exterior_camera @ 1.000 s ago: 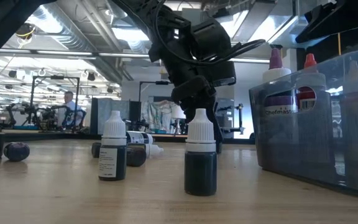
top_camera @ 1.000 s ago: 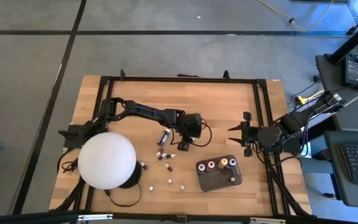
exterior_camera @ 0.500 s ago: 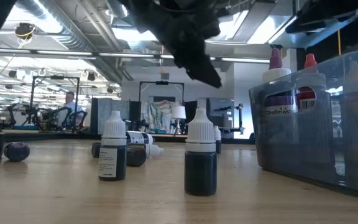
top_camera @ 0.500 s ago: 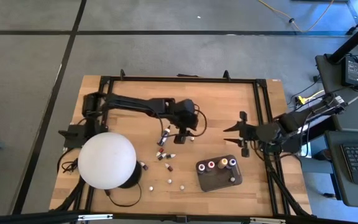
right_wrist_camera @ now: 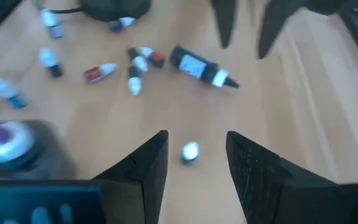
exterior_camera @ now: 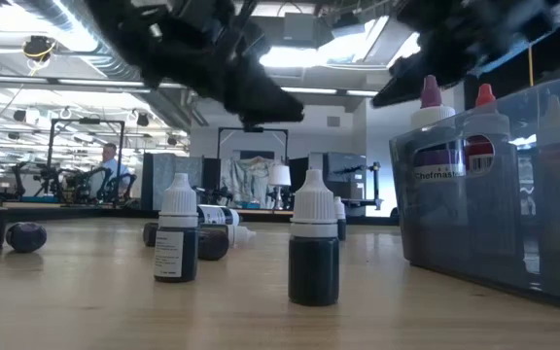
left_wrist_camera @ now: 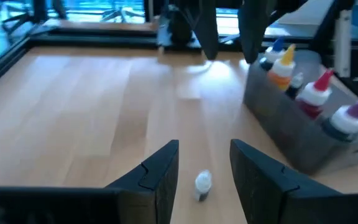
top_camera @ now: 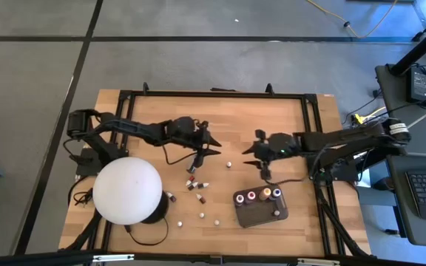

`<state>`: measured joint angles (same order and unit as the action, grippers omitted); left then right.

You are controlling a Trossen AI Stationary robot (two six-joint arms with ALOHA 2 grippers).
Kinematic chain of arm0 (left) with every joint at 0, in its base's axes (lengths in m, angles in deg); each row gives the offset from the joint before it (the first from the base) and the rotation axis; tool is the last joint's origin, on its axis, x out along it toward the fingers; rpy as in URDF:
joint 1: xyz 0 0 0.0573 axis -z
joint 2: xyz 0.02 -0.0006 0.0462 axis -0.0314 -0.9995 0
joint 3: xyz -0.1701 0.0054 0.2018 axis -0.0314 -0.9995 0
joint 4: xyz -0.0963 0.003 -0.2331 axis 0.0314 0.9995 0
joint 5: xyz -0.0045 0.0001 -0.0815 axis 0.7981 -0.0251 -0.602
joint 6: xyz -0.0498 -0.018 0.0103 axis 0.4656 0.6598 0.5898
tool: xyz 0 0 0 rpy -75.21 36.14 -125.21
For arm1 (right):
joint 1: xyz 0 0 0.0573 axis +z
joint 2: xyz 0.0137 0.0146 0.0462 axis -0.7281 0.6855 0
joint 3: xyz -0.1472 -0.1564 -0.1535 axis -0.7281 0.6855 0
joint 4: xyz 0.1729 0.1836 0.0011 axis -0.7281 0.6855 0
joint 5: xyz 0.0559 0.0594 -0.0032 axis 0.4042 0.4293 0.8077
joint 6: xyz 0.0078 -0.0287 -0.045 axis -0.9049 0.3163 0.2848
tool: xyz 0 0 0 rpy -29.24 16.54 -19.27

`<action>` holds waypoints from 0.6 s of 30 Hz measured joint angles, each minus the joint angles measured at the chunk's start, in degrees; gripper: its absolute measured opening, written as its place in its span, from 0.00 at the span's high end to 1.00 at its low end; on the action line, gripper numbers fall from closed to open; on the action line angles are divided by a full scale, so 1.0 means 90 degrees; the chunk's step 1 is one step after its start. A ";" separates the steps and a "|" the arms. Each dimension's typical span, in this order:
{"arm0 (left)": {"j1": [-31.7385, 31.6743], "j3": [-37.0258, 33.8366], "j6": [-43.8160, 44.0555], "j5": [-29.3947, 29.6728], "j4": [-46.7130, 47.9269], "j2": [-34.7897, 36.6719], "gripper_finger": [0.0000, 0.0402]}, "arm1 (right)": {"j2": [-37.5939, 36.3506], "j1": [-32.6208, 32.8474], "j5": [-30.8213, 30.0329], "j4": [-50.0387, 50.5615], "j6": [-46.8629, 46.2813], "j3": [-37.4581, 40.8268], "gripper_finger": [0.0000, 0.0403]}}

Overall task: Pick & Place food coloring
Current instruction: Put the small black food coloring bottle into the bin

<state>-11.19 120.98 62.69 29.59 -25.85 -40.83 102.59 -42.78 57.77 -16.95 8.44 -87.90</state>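
Standing upright between both jaws, white-capped bottle point(top_camera: 228, 164); right gripper point(top_camera: 251, 153) and left gripper point(top_camera: 211, 146) open, empty, roughly equidistant.

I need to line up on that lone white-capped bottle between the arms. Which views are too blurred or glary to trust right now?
Low view: both arms smear dark against bright ceiling lights. Right wrist view: motion blur, the white-capped bottle soft between the right gripper fingers. Left wrist view: bottle blurred ahead of the left gripper. High view: sharpest.
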 joint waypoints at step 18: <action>0.0041 -0.0599 0.0119 0.0636 -0.0392 0.0000 0.65 | 0.2647 -0.0471 0.0005 -0.2029 -0.0047 -0.0002 0.59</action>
<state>-10.82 115.59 63.76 35.32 -29.38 -40.83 126.42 -47.02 57.81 -35.21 8.01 -87.93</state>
